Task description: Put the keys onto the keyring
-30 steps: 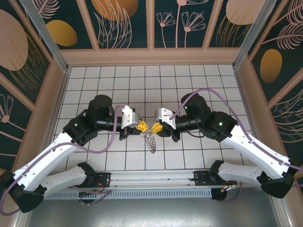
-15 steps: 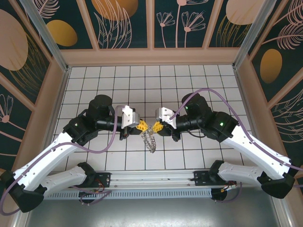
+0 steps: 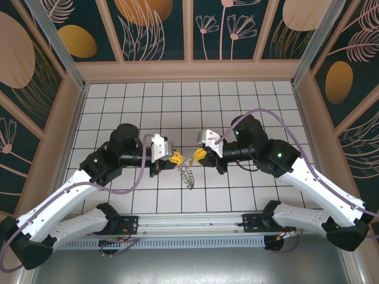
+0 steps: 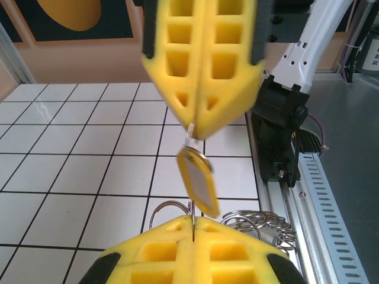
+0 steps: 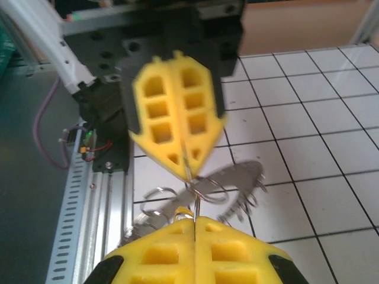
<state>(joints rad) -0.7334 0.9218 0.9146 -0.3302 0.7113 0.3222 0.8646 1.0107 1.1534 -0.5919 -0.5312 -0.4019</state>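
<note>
The yellow plastic key tag (image 4: pixel 198 182) has a pale label window, too blurred to read. The left gripper (image 3: pixel 176 158) and right gripper (image 3: pixel 199 155) nearly meet tip to tip. Both pairs of yellow fingers are pressed together, the left pinching a strand of the tangled bunch of thin wire rings (image 3: pixel 187 173), the right holding the key tag by its ring. The grey jagged-rimmed metal keyring (image 5: pixel 240 177) sits in that bunch, just beside the fingertips, over the white grid-tiled table (image 3: pixel 177 100) walled by dark leaf-patterned panels (image 3: pixel 154 23).

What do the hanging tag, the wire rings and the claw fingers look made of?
Tag: seemingly yellow plastic, glossy, with a pale label window. Wire rings: metal, judging by their thin silvery coils and bright glints. Claw fingers: matte yellow plastic with a lattice of square pockets; possibly printed.
</note>
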